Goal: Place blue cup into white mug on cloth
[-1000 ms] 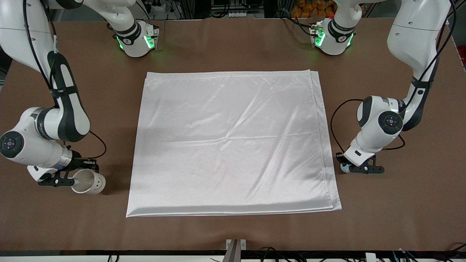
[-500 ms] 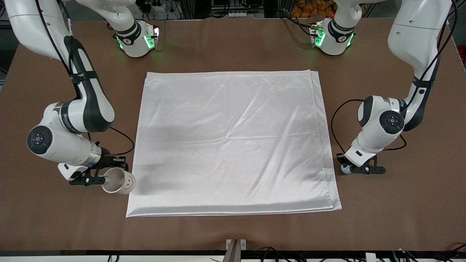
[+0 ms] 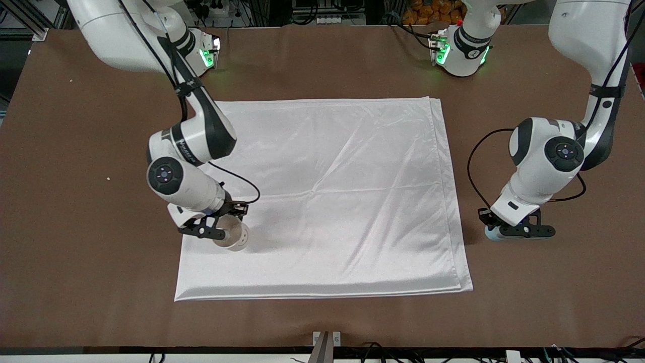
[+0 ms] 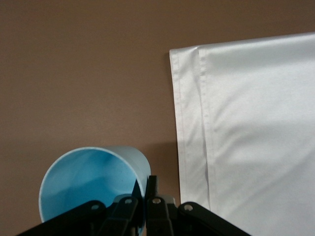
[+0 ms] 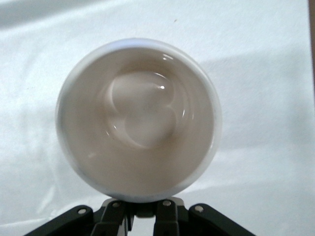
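Note:
The white mug (image 3: 236, 238) hangs in my right gripper (image 3: 221, 233), which is shut on its handle side, low over the cloth (image 3: 327, 191), near the cloth's corner closest to the front camera at the right arm's end. The right wrist view looks straight into the empty mug (image 5: 138, 118), with my right gripper (image 5: 142, 212) at its rim. My left gripper (image 3: 505, 231) is shut on the blue cup (image 3: 490, 233) over bare table beside the cloth's edge. In the left wrist view the left gripper (image 4: 146, 196) pinches the wall of the blue cup (image 4: 88, 189).
The brown table (image 3: 322, 322) surrounds the cloth. The cloth's folded double edge (image 4: 189, 128) lies next to the blue cup. Both arm bases (image 3: 458, 50) stand along the table's edge farthest from the front camera.
My right arm has carried the mug from the bare table onto the area over the cloth. My left arm has shifted slightly away from the cloth with the blue cup.

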Robot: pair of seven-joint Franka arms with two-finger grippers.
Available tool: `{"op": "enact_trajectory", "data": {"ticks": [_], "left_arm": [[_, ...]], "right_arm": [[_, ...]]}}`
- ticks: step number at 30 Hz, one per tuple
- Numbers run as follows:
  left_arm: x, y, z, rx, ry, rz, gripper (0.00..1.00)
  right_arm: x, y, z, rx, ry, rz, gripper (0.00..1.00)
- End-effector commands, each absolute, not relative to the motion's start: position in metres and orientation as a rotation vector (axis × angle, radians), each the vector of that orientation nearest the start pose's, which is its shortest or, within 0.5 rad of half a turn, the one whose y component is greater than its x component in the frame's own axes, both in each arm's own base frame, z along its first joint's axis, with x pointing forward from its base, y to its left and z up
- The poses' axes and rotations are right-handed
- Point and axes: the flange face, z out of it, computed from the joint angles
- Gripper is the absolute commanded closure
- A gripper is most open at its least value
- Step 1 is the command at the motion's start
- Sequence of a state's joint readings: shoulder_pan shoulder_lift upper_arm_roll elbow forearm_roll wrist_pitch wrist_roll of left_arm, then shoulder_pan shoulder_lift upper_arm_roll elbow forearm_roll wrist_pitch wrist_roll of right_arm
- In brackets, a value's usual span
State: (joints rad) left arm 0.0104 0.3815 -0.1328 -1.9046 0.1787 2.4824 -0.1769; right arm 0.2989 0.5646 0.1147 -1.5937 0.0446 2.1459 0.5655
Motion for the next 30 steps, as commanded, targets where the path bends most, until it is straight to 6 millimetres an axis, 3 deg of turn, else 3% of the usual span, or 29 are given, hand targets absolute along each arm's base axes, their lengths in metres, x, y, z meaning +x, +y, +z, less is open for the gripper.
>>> {"op": "enact_trajectory", "data": {"ticks": [1, 11, 20, 25, 30], "left_arm": [[0.63, -0.075, 0.368, -3.04, 0.118, -0.304, 1.0], [0.623, -0.079, 0.451, -3.016, 0.087, -0.171, 1.0], [0.614, -0.094, 0.525, -2.999, 0.088, -0.039, 1.0], [0.613, -0.094, 0.547, -3.045, 0.169, -0.017, 1.0], [0.609, -0.102, 0.554, -3.047, 0.174, -0.032, 1.0]], "right_arm": [[0.621, 0.314, 0.296, -3.049, 0.374, 0.098, 1.0], [0.575, 0.4, 0.278, -3.111, 0.341, 0.023, 1.0], [0.545, 0.438, 0.252, -3.204, 0.272, -0.071, 1.0], [0.538, 0.455, 0.25, -3.159, 0.288, -0.113, 1.0], [0.53, 0.468, 0.247, -3.129, 0.289, -0.122, 1.0]]}}
